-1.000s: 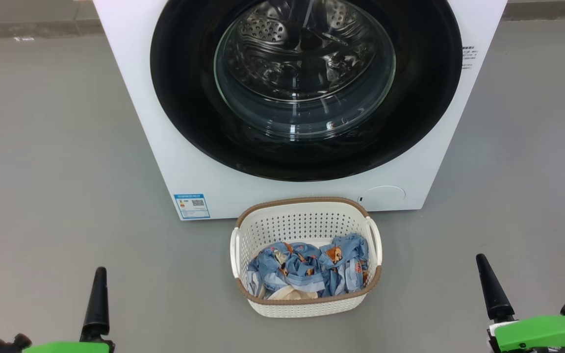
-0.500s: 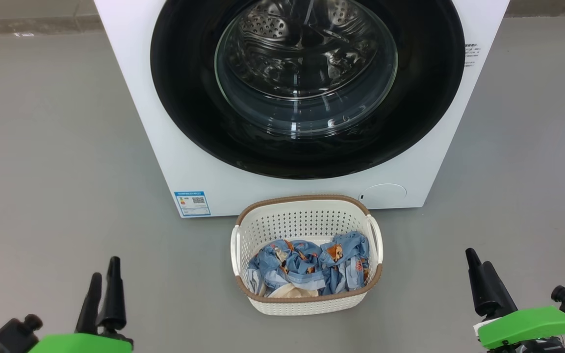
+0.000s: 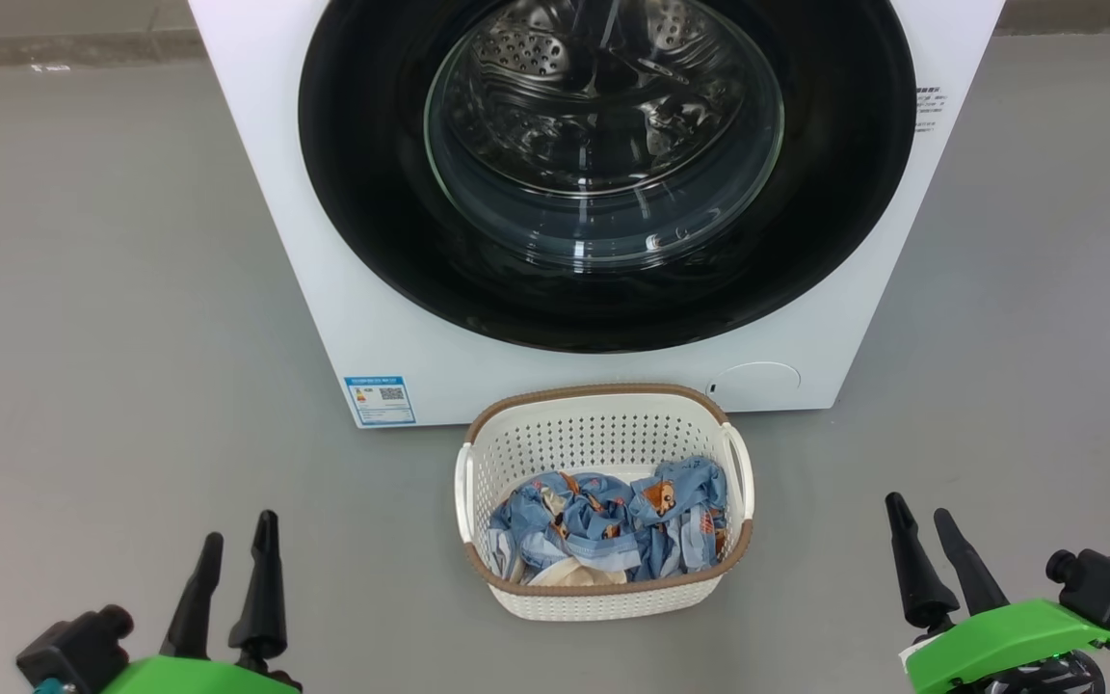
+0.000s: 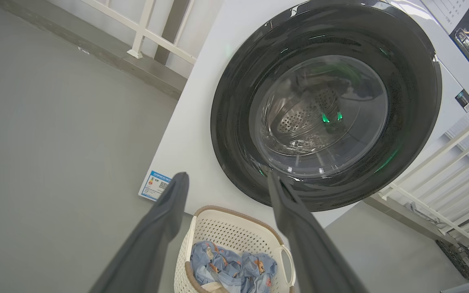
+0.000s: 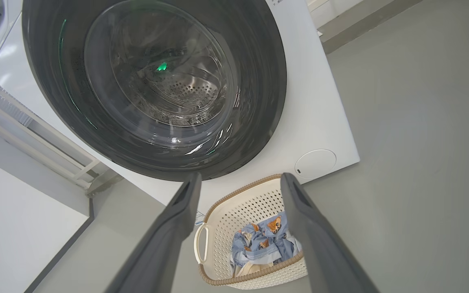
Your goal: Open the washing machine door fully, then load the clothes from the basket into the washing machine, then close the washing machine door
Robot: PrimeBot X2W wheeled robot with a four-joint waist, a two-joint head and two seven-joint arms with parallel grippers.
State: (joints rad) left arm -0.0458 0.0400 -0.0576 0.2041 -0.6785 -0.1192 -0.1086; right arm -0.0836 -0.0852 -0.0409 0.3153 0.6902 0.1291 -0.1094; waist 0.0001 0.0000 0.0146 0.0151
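The white washing machine point(image 3: 401, 318) stands ahead on the grey floor, its round black washing machine door point(image 3: 603, 154) lying flush against its front. Through the glass I see the steel drum. Directly in front sits the cream basket point(image 3: 603, 439) holding the light blue printed clothes point(image 3: 613, 525) and a cream piece. My left gripper point(image 3: 239, 540) hovers open at the lower left and my right gripper point(image 3: 919, 519) open at the lower right, both apart from the basket, nothing between their fingers. The wrist views show the door point(image 4: 324, 106) point(image 5: 153, 81), basket point(image 4: 234, 232) point(image 5: 238, 219) and open fingers point(image 4: 165, 219) point(image 5: 177, 215).
Bare grey floor lies on both sides of the machine. A blue label sticker point(image 3: 379, 400) and a round flap point(image 3: 755, 378) mark its lower front. White railings point(image 4: 442, 171) stand beside the machine, and a low ledge runs along the wall behind it.
Both grippers have turned so that their two fingers now show side by side, and both have shifted inward toward the basket. The door and the basket have stayed in place.
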